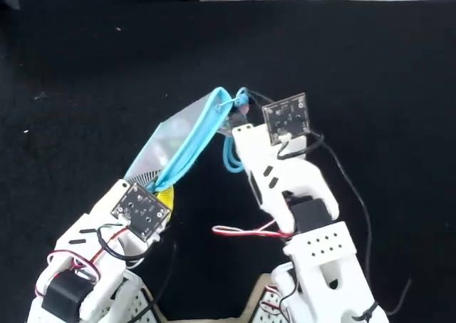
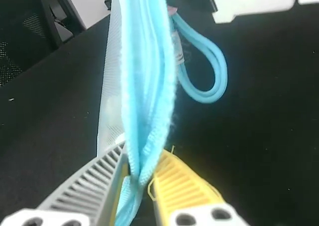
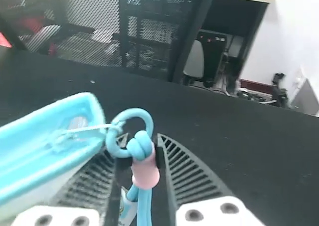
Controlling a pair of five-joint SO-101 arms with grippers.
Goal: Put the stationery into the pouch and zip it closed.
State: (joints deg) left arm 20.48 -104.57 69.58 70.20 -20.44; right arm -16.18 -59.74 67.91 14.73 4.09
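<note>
Pouch point(image 1: 182, 141) stretched over black table point(image 1: 370, 59), its zipper edge clamped by left gripper point(image 2: 137, 178), its blue cord point(image 3: 130, 131) pinched by right gripper point(image 3: 137, 161), mesh chair point(image 3: 124, 31) and white wall point(image 3: 289, 36) seen behind.

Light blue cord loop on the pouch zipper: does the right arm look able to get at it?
Likely yes: the light blue cord loop sits between the fingers of the right gripper; nothing blocks it.

No legible text — none anywhere.
</note>
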